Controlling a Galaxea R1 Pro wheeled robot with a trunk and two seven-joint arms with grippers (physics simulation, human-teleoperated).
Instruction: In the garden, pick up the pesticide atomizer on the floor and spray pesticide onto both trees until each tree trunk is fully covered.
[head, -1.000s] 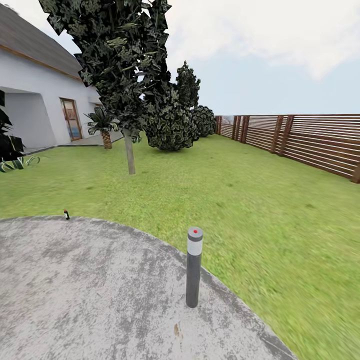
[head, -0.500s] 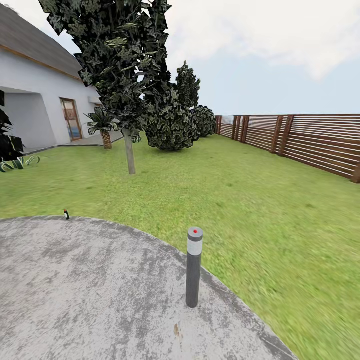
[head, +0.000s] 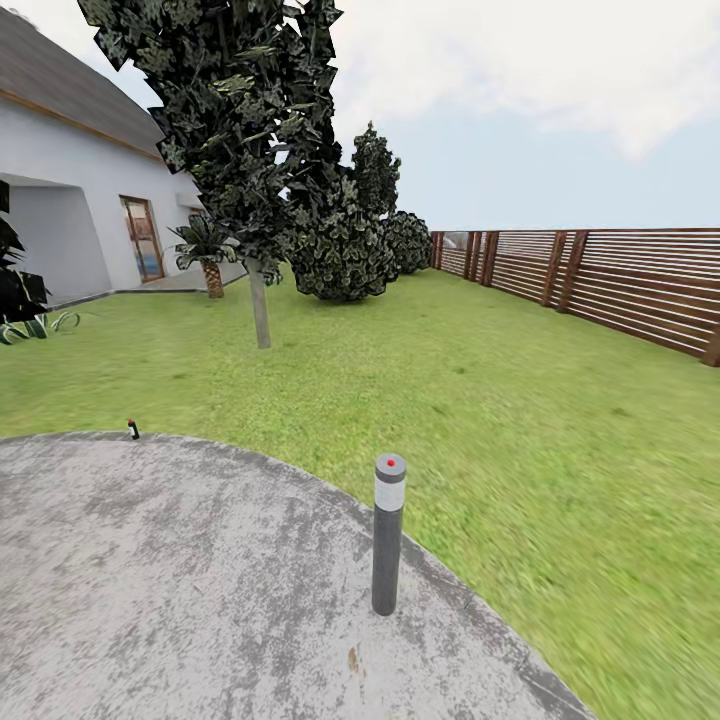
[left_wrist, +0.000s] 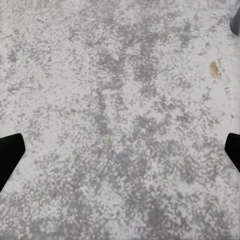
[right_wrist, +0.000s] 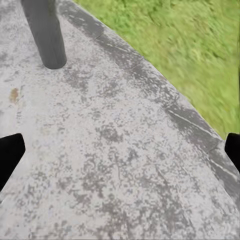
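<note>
I stand on a round pad of mottled grey concrete (head: 200, 600) in the garden, looking out over a wide green lawn (head: 480, 400). At the far left is a white house (head: 70, 200) with a grey roof and a glazed door (head: 143, 238). In front of it grows a short palm (head: 207, 250). Just right of the palm, a tall tree (head: 230, 110) with a dark blocky crown rises from the lawn on a pale, bare tree trunk (head: 260, 310). Dark rounded bushes (head: 345, 250) stand behind it. Along the right side runs a brown slatted wooden fence (head: 600, 280) under a cloudy sky.

The pesticide atomizer (head: 133, 429), tiny, dark and red-topped, stands upright at the far left rim of the concrete pad, right where it meets the grass. Nearer me, close to the pad's right edge, stands a grey bollard (head: 387, 535) with a white band and a red dot on top.

My left gripper (left_wrist: 120, 155) hangs above bare concrete, its dark fingertips (left_wrist: 10, 155) spread wide and empty. My right gripper (right_wrist: 120, 155) is likewise wide and empty, over the pad's curved edge with the bollard's base close by.
</note>
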